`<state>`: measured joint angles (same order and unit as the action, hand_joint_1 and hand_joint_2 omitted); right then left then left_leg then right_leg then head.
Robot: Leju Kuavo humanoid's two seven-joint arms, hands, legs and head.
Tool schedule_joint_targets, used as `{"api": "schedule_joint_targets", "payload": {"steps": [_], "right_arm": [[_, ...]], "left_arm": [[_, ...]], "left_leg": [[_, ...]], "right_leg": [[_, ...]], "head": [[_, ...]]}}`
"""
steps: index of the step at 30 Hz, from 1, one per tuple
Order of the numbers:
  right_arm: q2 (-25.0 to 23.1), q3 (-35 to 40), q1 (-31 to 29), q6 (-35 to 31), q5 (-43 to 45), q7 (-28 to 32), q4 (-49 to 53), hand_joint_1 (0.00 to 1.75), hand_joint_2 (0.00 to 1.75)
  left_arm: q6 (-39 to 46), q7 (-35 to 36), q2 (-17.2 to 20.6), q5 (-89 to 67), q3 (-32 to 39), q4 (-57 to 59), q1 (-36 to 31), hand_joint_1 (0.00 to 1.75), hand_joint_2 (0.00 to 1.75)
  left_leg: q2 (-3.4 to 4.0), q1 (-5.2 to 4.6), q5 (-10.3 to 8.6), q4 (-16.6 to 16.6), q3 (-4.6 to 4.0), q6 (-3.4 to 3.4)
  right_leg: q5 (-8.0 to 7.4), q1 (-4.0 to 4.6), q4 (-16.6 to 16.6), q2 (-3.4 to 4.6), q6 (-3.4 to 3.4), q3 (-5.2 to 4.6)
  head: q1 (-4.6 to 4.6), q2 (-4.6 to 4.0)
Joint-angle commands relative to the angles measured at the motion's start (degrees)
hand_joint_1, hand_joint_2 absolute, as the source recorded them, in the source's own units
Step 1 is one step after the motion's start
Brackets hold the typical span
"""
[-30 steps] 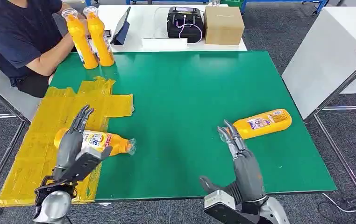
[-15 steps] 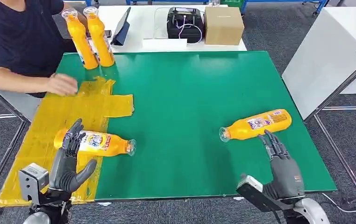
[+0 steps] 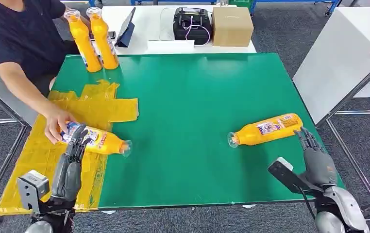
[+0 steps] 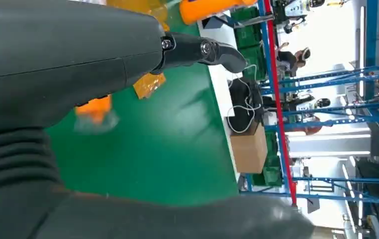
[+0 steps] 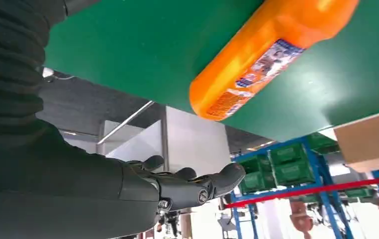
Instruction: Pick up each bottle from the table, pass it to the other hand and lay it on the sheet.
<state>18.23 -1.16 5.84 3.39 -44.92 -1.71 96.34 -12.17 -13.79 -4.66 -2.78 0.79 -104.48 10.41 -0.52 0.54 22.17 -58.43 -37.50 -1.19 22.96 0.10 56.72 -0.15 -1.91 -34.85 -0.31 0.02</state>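
An orange bottle [image 3: 265, 130] lies on its side on the green table [image 3: 197, 97], cap end toward the middle; in the right wrist view the bottle [image 5: 272, 55] is close beyond my fingers [image 5: 192, 186]. My right hand [image 3: 316, 158] is open at the table's right edge, just short of the bottle's base and apart from it. A second orange bottle [image 3: 100, 141] lies on the yellow sheet [image 3: 37, 165], gripped at its base by a person's hand [image 3: 56, 127]. My left hand [image 3: 71, 167] is open just in front of that bottle, fingertips near it, holding nothing.
Two more orange bottles [image 3: 83, 41] [image 3: 104, 39] stand upright at the table's far left corner by the seated person. A black device [image 3: 192, 24], a cardboard box [image 3: 232, 25] and a tablet [image 3: 126, 29] sit on the white table behind. A white counter [image 3: 338, 53] flanks the right side.
The person's hand reached in and took hold of the bottle on the sheet, shifting it slightly away. My right hand moved right and forward toward the other bottle's base. My left hand rose a little and turned.
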Motion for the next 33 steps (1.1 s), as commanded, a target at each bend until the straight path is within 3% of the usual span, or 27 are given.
{"api": "schedule_joint_targets", "payload": {"steps": [1, 7, 12, 26, 33], "right_arm": [[0.92, 1.61, -13.52, 0.87, -4.62, -1.95, -16.58, 0.0, 1.75], [2.85, 5.05, -18.61, 1.7, -9.2, -2.61, -23.86, 0.0, 1.75], [3.15, 5.49, -19.45, 1.65, -10.02, -2.05, -25.55, 0.0, 1.75], [-0.1, 8.38, -23.38, 1.82, -13.83, -1.03, -35.0, 0.0, 1.75], [-0.08, 8.35, -23.5, 1.82, -13.82, -1.03, -35.0, 0.0, 1.75]], "left_arm": [[-0.97, 1.08, 1.31, 1.62, -1.41, 2.86, -3.19, 0.0, 0.0], [-2.13, 1.78, 2.19, 3.2, -1.5, 3.45, -3.96, 0.0, 0.0], [-2.51, 1.77, 2.44, 3.36, -1.74, 3.31, -4.23, 0.0, 0.0], [-4.31, 1.37, 2.47, 6.01, -1.92, 2.09, -2.58, 0.0, 0.0], [-4.32, 1.37, 2.49, 6.01, -1.92, 2.09, -2.56, 0.0, 0.0]], "left_leg": [[0.24, -0.02, 0.07, 0.05, 0.24, 0.01], [0.23, -0.03, 0.03, 0.09, 0.35, -0.01], [0.12, -0.05, 0.01, 0.09, 0.31, -0.02], [0.18, -0.02, 0.01, 0.07, 0.26, -0.03], [0.11, -0.04, 0.01, 0.07, 0.21, -0.03]], "right_leg": [[0.0, -0.01, -0.08, 0.21, -0.01, 0.18], [-0.02, -0.03, -0.12, 0.2, -0.05, 0.3], [0.01, -0.04, -0.09, 0.1, -0.05, 0.29], [-0.01, 0.0, -0.1, 0.18, -0.05, 0.29], [0.02, -0.03, -0.06, 0.12, -0.05, 0.24]], "head": [[-0.02, 0.0], [0.0, 0.0], [0.0, 0.0], [0.0, 0.0], [-0.02, 0.0]]}}
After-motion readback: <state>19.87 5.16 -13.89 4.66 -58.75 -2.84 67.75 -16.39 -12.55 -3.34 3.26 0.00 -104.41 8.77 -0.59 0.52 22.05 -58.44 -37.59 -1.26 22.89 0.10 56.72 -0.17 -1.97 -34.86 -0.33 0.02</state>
